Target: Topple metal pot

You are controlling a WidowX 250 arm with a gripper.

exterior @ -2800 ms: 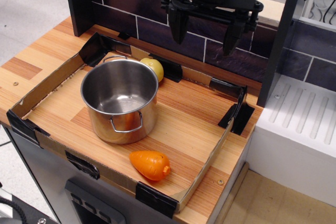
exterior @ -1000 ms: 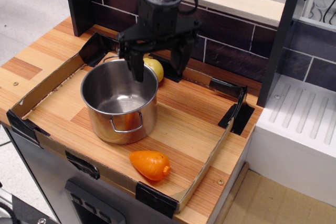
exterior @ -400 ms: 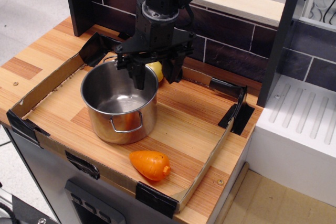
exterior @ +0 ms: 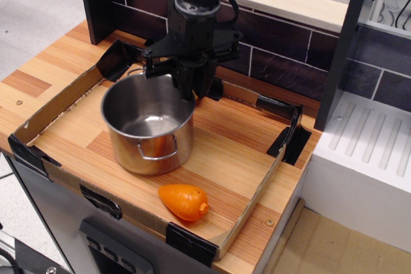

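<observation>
— Well, what takes up most of the view?

— Mostly the wooden bench (exterior: 58, 62), with a dark brick wall (exterior: 289, 62) behind it and a white unit (exterior: 366, 152) off to one side. On the bench sits a shallow cardboard tray (exterior: 51, 104) with black tape at the corners.

— And the arm?

— Black, coming down from the top of the frame over the back of the tray. Its pincer (exterior: 191, 88) hangs right at the far rim of the pot (exterior: 149, 126).

— Is the pincer wide or narrow?

— Narrow. The fingers (exterior: 186, 81) stand close together, and they seem to sit on the pot's far wall at the rim. Whether they actually clamp the wall or only press on it, I cannot tell from this angle.

— Where is the pot itself?

— Inside the tray, towards its left and back part. It is shiny steel, open side up, and looks upright or at most slightly tipped. One wire handle (exterior: 157, 153) faces the camera, and another loop (exterior: 140, 70) shows at the far side. The inside is bare metal with reflections on the bottom.

— Anything else in the tray?

— An orange carrot (exterior: 184, 201) lies near the front edge, apart from the pot, close to the tray's front wall. Behind the arm something may be hidden, but it cannot be made out.
</observation>
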